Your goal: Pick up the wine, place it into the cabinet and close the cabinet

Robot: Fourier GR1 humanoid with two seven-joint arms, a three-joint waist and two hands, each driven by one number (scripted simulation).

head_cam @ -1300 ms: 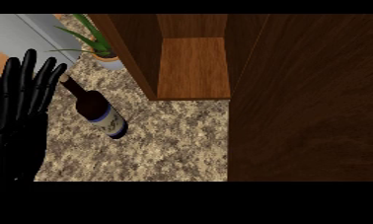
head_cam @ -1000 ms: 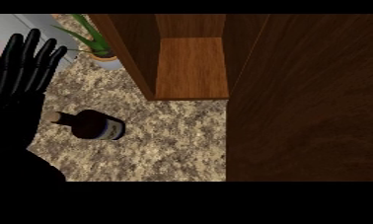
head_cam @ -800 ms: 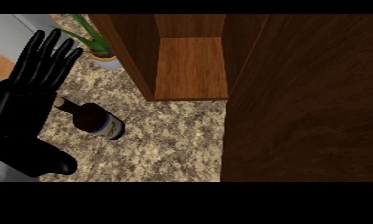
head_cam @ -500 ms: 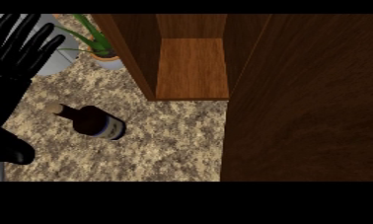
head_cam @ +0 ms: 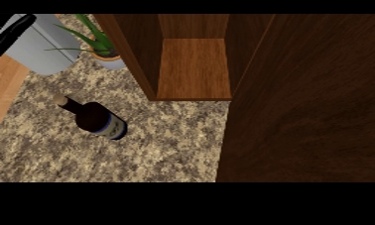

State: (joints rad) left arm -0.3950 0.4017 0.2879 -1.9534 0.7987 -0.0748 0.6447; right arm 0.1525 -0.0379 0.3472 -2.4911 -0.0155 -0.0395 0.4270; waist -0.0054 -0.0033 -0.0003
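Note:
The wine bottle [head_cam: 96, 120] is dark with a cork-coloured top and a blue-edged label. It stands free on the speckled counter [head_cam: 161, 144], left of the cabinet, and nothing touches it. The wooden cabinet [head_cam: 194, 68] is open, showing a bare shelf. Its dark door [head_cam: 307, 105] swings out and fills the right side of the view. Of my left arm only a black sliver of the left hand [head_cam: 18, 25] shows at the top left corner, well away from the bottle. My right hand is out of view.
A green plant in a small pot [head_cam: 102, 53] stands behind the bottle, close to the cabinet's left wall. At the far left the counter ends and a light wooden strip [head_cam: 10, 85] shows beyond its edge.
My left hand, raised with fingers spread beside the bottle, has moved up and left until it almost leaves the view. The bottle stays where it was.

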